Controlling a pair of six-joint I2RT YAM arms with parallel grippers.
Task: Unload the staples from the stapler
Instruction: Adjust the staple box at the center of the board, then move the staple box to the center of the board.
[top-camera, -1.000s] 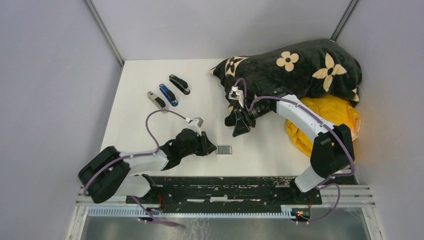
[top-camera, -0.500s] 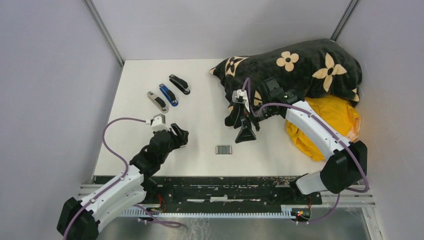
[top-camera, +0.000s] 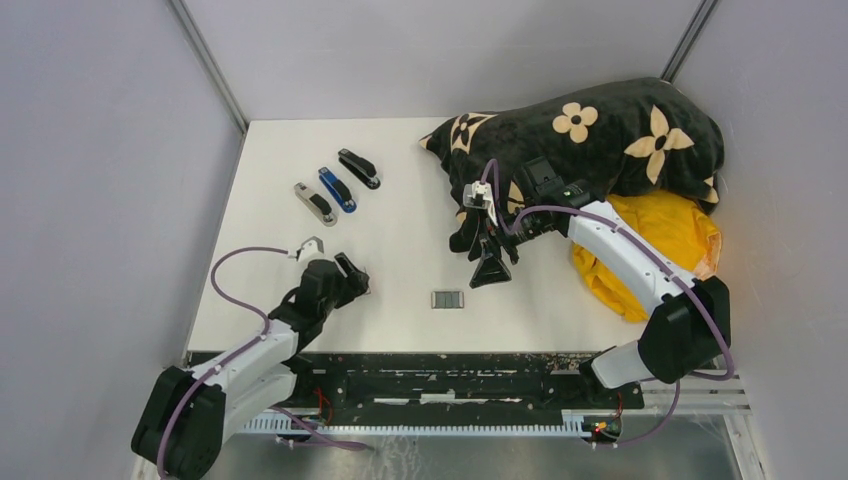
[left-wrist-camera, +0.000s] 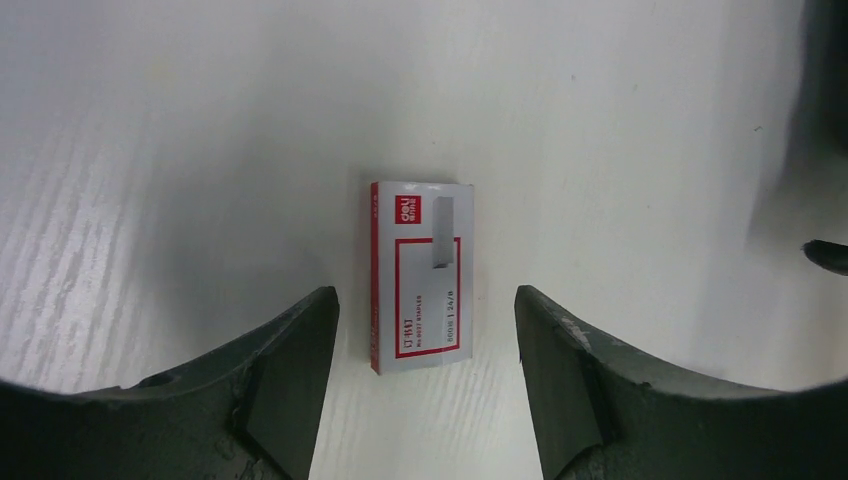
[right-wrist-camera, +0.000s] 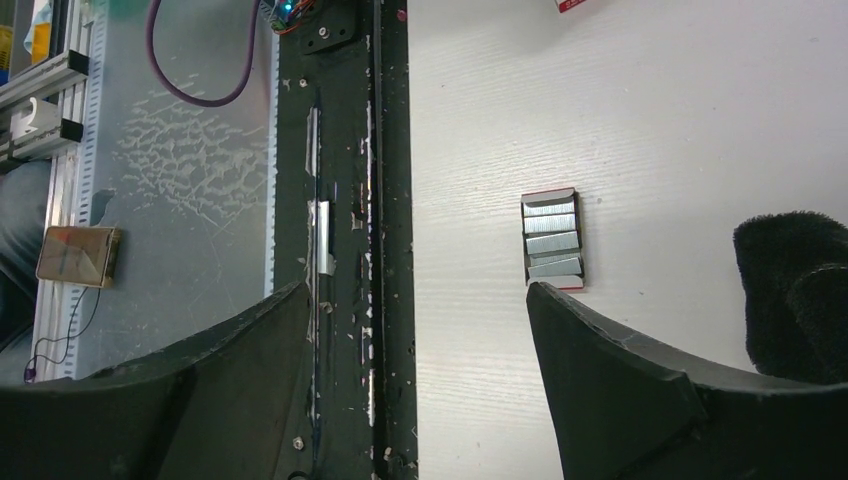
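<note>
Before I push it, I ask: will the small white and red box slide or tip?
The box lies flat on the table, so it probably slides, not tips. It looks like thin card, likely light and easily crushed.

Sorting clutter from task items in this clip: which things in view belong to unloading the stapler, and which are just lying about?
Part of the job:
- black stapler
- blue stapler
- grey stapler
- staples, loose grey strips
- white-and-red box

Just lying about:
- black flowered blanket
- yellow cloth
</note>
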